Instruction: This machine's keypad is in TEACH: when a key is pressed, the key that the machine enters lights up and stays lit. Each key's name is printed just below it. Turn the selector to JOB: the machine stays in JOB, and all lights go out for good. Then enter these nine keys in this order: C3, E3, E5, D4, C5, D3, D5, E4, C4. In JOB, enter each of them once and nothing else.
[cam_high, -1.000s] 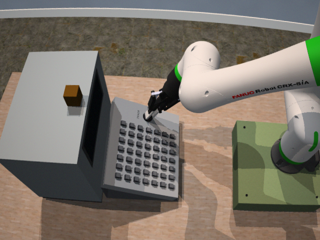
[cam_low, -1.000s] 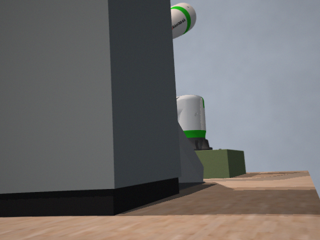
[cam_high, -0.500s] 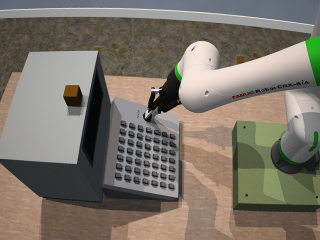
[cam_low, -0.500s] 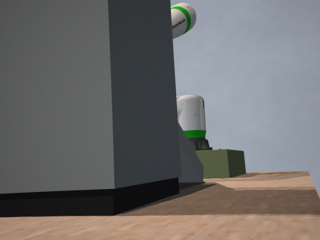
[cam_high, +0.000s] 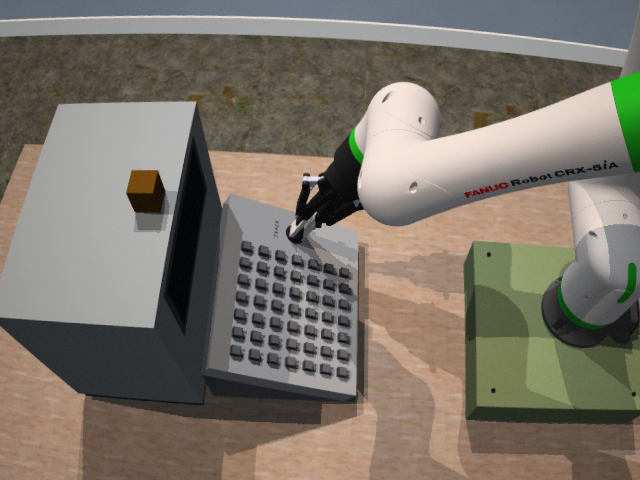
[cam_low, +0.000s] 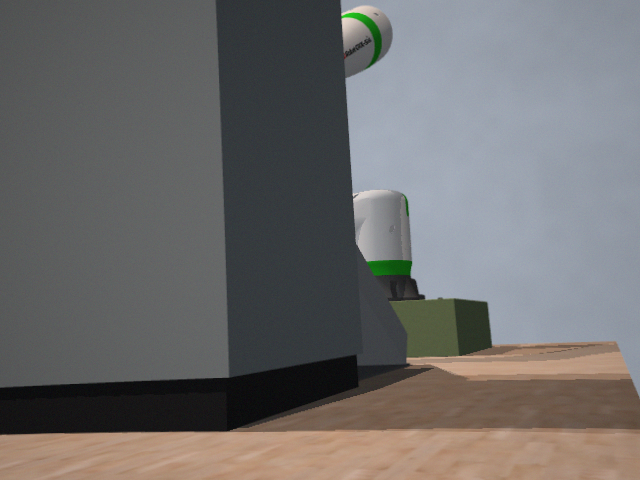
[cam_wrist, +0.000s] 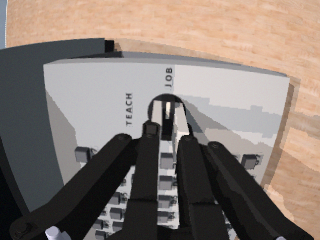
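Observation:
The grey keypad (cam_high: 289, 304) slopes down from the front of the grey machine (cam_high: 98, 242); several rows of dark keys fill it, and none is lit. The round black selector (cam_high: 299, 233) sits at the keypad's top edge, above the keys. My gripper (cam_high: 299, 227) is shut on the selector's black handle. In the wrist view the handle (cam_wrist: 167, 115) stands between my fingertips and points at the word JOB (cam_wrist: 170, 79); TEACH (cam_wrist: 130, 108) is printed to its left. The cube on the machine's top (cam_high: 145, 190) is dull brown, unlit.
The arm stands on a green pedestal (cam_high: 547, 330) to the right of the keypad. In the exterior view the machine's body (cam_low: 170, 206) hides my gripper and part of the keypad; parts of the arm (cam_low: 382, 232) show behind it.

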